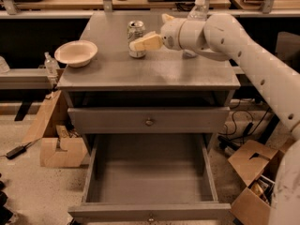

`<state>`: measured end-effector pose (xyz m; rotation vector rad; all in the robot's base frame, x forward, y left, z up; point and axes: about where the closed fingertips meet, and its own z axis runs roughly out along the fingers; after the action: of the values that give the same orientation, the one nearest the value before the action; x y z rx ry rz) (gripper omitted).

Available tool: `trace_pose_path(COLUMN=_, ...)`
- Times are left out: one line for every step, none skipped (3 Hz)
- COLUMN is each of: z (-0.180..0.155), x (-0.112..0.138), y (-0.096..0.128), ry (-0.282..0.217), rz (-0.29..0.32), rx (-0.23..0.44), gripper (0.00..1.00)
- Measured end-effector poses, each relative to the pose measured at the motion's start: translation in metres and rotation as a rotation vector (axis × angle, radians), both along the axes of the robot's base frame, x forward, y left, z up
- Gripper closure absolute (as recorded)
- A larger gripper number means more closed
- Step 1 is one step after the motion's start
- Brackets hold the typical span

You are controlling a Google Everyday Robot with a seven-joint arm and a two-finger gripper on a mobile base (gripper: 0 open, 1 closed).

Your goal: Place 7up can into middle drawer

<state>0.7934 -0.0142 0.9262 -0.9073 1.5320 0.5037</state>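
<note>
The 7up can point(135, 34), silver with green markings, stands upright at the back middle of the grey cabinet top point(154, 71). My gripper point(151, 32) reaches in from the right at can height. Its fingers are open, and one cream finger point(146, 42) lies across the can's lower right side. The other finger shows as a short stub behind, right of the can. The middle drawer point(150, 177) is pulled out wide below, with its plain grey inside showing and a small knob on its front edge. The drawer front above it point(149, 121) is closed.
A cream bowl point(76, 53) sits at the left edge of the top. A clear water bottle point(197, 11) with a white cap stands behind my arm at the back right. Cardboard boxes lie on the floor at the left point(58, 146) and right point(253, 182).
</note>
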Motion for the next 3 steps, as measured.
trace_pose_path(z=-0.008, x=0.021, y=0.003, ry=0.015, rz=-0.034, rx=0.031, gripper=0.00)
trace_pose_path(z=-0.016, x=0.037, y=0.015, ry=0.026, rz=-0.050, rx=0.073, gripper=0.00)
trace_pose_path(z=-0.025, x=0.047, y=0.033, ry=0.048, rz=-0.047, rx=0.093, gripper=0.19)
